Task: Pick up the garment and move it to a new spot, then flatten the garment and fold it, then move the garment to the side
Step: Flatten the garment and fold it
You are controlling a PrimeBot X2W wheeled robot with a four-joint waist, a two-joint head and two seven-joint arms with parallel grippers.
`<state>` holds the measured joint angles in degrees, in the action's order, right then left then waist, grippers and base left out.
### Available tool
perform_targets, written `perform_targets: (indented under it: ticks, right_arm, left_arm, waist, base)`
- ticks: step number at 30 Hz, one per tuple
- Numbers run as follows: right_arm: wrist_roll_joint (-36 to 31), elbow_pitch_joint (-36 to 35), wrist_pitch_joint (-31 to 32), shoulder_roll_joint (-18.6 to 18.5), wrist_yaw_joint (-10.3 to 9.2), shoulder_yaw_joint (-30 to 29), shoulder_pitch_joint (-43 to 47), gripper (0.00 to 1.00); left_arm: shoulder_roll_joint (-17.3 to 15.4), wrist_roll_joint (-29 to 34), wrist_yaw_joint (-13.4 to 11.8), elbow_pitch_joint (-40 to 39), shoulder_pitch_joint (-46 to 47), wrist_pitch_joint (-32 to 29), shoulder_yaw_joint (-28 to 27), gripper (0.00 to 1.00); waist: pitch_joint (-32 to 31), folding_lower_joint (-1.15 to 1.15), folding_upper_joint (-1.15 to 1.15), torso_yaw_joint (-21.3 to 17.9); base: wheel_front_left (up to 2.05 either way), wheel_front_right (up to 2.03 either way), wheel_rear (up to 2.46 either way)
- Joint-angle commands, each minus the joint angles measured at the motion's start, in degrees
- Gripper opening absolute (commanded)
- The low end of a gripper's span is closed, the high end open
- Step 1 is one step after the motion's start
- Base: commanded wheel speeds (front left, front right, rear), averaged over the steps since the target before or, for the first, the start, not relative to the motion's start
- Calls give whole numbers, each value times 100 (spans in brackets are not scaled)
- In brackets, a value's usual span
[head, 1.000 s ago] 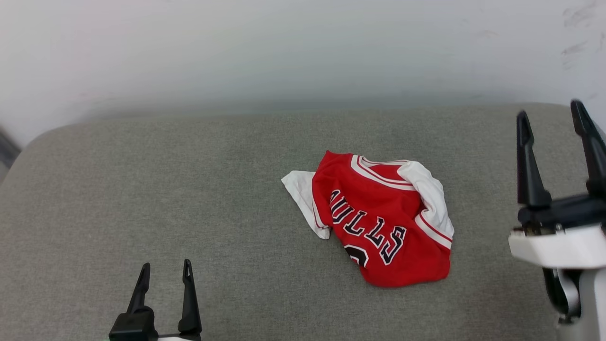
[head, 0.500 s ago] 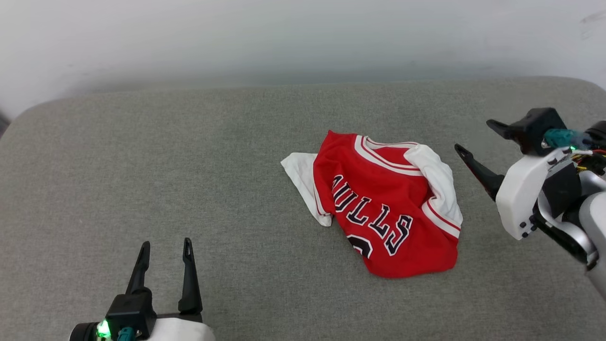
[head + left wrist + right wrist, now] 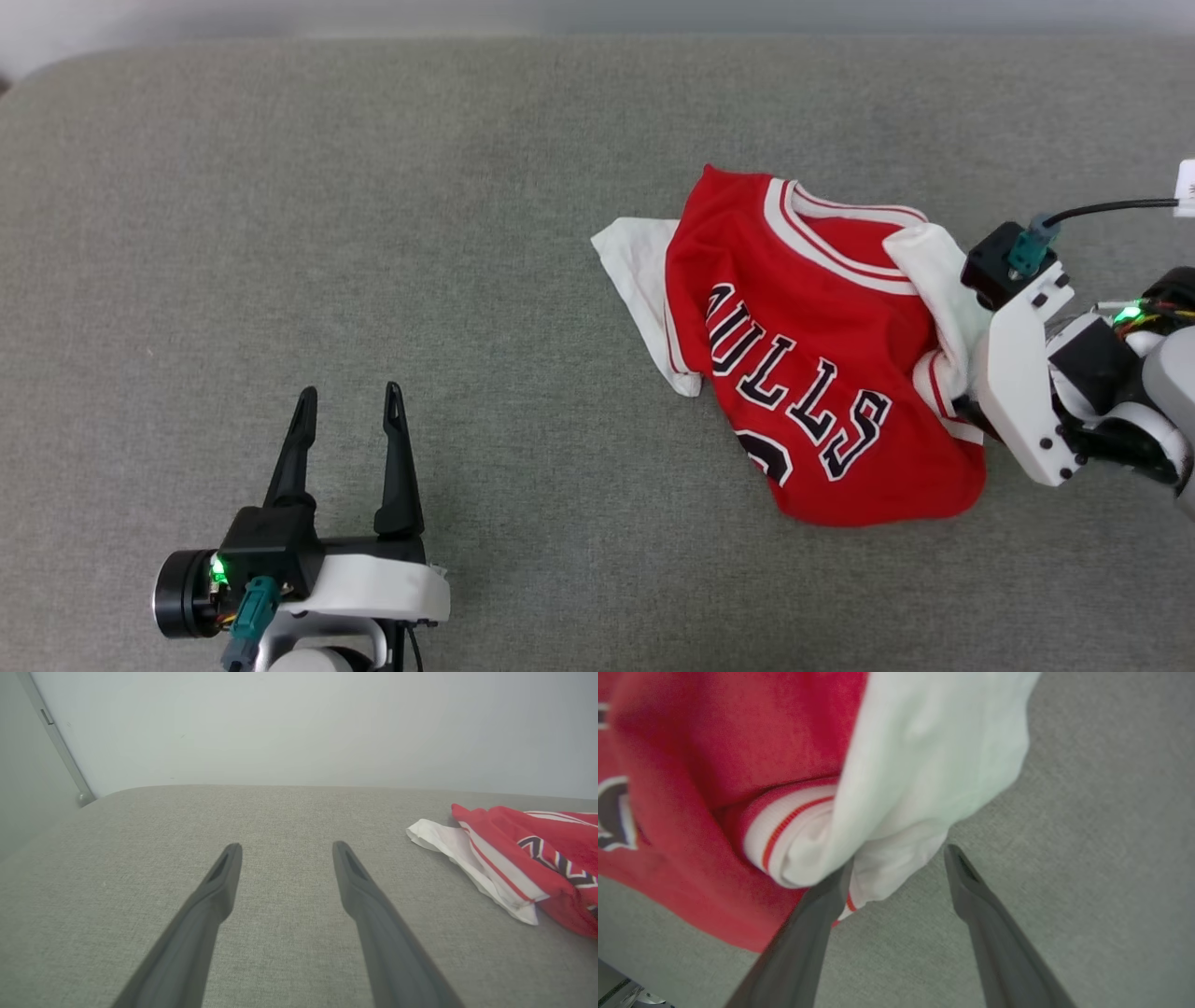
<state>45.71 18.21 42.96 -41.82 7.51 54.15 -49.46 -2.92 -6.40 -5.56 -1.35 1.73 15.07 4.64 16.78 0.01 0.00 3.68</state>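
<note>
A broad grey woven cushion (image 3: 392,215) runs back to a plain pale wall (image 3: 299,723), and a thin grey strip (image 3: 55,739) slants down that wall to a small round end just beyond the cushion's rounded far left corner.

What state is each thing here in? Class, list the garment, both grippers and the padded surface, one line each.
garment: crumpled in a heap, lettering up, neither flattened nor folded.
left gripper: open, empty, well apart from the garment.
right gripper: open at the garment's white edge, one finger touching the cloth, nothing clamped.
grey padded surface: flat, bearing the garment.
</note>
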Motion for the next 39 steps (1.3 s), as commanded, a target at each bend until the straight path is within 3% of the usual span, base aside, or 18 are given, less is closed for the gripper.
perform_targets:
  ticks: [1, 5, 9, 10, 11, 19, 24, 27, 30, 31, 35, 36, 37, 38, 39]
  right_arm:
    - [135, 158, 35, 84, -4, 170, -34, 100]
    - [426, 450, 112, 187, -2, 604, 219, 100]
    - [601, 510, -189, 246, 6, 822, 244, 100]
    - [600, 490, -340, 218, 7, 835, 193, 31]
    - [617, 479, -525, 183, 6, 798, 138, 0]
    - [874, 172, -1466, -394, -4, 492, 92, 0]
    - [1275, -122, -1783, -984, -4, 192, 624, 0]
    - [1582, -130, -1921, -1157, -4, -5, 1149, 0]
    - [1769, 47, -2066, -1147, -4, -153, 1709, 0]
    - [1901, 352, -2171, -918, -4, -260, 2183, 0]
    - [1869, 720, -2347, -590, -4, -342, 2548, 0]
    - [1871, 758, -2389, -510, -4, -370, 2608, 41]
    - [1828, 771, -2478, -461, -3, -411, 2640, 93]
    - [1751, 775, -2639, -443, -3, -493, 2631, 100]
    - [1681, 783, -2810, -442, -3, -581, 2628, 100]
  left_arm:
    - [6, -21, -33, -12, 127, 15, 27, 100]
    - [5, -13, -58, 7, 176, 15, 57, 100]
    - [6, 16, -68, 52, 141, 15, 63, 100]
    - [5, 13, -65, 69, 132, 15, 75, 100]
    - [5, 10, -62, 88, 117, 15, 86, 100]
    - [5, -37, -97, 164, -134, 15, 72, 100]
    - [6, -56, -107, 144, -359, 15, 32, 100]
    - [5, -67, -77, 133, -419, 15, 31, 100]
    - [5, -76, -64, 122, -476, 15, 23, 100]
    - [5, -71, -52, 129, -483, 15, 27, 100]
    - [5, -18, -27, 177, -497, 15, 2, 100]
    - [5, -6, -23, 187, -502, 15, -24, 100]
    - [6, 14, -16, 197, -509, 15, -48, 100]
    - [5, 27, -5, 206, -515, 15, -67, 100]
    - [5, 60, 12, 222, -515, 15, -90, 100]
  waist:
    - [252, -1, 0, 139]
    - [325, -1, 0, 154]
    - [226, -1, 0, 72]
    - [173, -1, 0, 50]
    - [113, -1, 0, 26]
    - [-456, -1, 0, -145]
    - [-731, -1, 0, -239]
    - [-782, -1, 0, -233]
    - [-797, -1, 0, -215]
    - [-791, -1, 0, -203]
    - [-831, -1, 0, -190]
    - [-859, -1, 0, -195]
    - [-894, -1, 0, -201]
    - [-934, -1, 0, -209]
    - [-979, -1, 0, -217]
  base:
    - [0, 0, 0]
    - [0, 0, 0]
    - [0, 0, 0]
    - [0, 0, 0]
    - [0, 0, 0]
    - [0, 0, 0]
    - [0, 0, 0]
    - [0, 0, 0]
    - [0, 0, 0]
    - [0, 0, 0]
    - [0, 0, 0]
    - [0, 0, 0]
    - [0, 0, 0]
    - [0, 0, 0]
    - [0, 0, 0]
